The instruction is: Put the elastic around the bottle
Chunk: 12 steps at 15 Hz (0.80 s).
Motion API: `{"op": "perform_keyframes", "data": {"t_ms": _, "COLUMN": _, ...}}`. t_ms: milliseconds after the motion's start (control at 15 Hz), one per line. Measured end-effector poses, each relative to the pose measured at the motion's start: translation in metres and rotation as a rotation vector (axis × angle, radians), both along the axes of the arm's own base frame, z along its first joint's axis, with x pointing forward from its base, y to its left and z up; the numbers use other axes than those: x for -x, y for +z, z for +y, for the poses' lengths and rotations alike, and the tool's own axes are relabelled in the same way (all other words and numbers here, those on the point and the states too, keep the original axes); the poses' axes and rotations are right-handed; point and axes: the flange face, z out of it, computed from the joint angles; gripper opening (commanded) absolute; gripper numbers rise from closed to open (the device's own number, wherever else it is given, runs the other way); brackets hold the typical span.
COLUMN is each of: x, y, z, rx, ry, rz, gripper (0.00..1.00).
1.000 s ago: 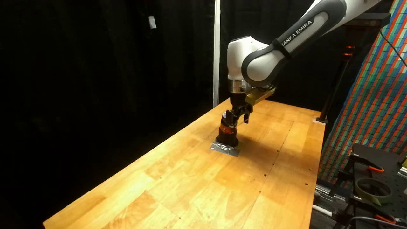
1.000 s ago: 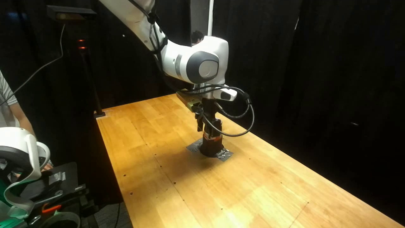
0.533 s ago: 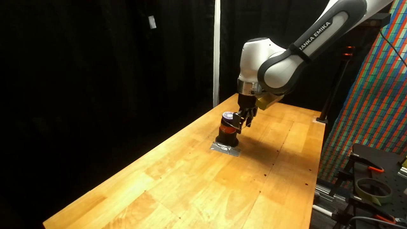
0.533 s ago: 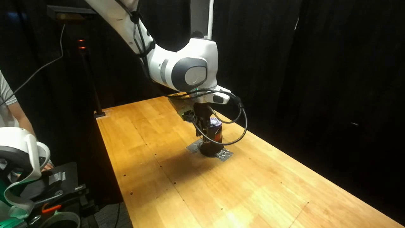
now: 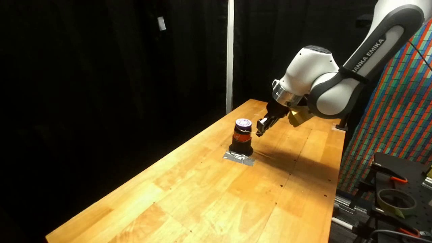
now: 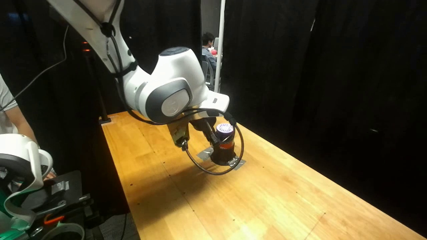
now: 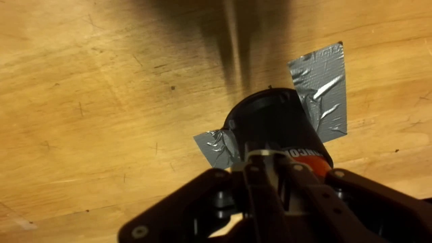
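Observation:
The bottle (image 5: 241, 139) stands upright, squat and dark, with an orange-red band and a purple-and-white cap; its base fills the middle of the wrist view, where the bottle (image 7: 270, 121) hides its top behind the fingers. My gripper (image 5: 261, 131) is tilted close beside the bottle's upper part, apart from it. In the wrist view the gripper (image 7: 262, 146) has its fingertips near each other, a narrow gap between them, no bottle in it. A pale elastic (image 7: 265, 152) passes over the fingertips; in both exterior views its thin strand runs from them to the bottle, across it below the cap.
Strips of grey tape (image 7: 324, 91) lie on the wooden table (image 5: 202, 189) at the bottle's base. A black cable (image 6: 215, 174) from the wrist hangs in a loop past the bottle. At one side, a roll of tape (image 5: 396, 202) lies on a dark bench.
The gripper has come away from over the bottle to its side, tilted, and its jaws have drawn together. The bottle stayed put; its cap now shows, with the elastic's strand reaching across to the fingers.

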Motion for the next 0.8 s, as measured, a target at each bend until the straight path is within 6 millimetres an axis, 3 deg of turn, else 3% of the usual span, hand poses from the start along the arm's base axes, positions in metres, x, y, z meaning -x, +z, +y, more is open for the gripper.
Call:
{"op": "perform_keyframes", "data": {"t_ms": 133, "x": 0.016, "y": -0.002, "z": -0.004, "rx": -0.018, "ry": -0.006, "rz": -0.092, "gripper": 0.08}}
{"op": "perform_keyframes", "data": {"t_ms": 400, "x": 0.044, "y": -0.003, "z": -0.005, "rx": -0.042, "ry": -0.01, "rz": -0.239, "gripper": 0.09}}
{"op": "perform_keyframes", "data": {"t_ms": 800, "x": 0.079, "y": -0.011, "z": 0.016, "rx": -0.112, "ry": -0.004, "rz": -0.37, "gripper": 0.09}}
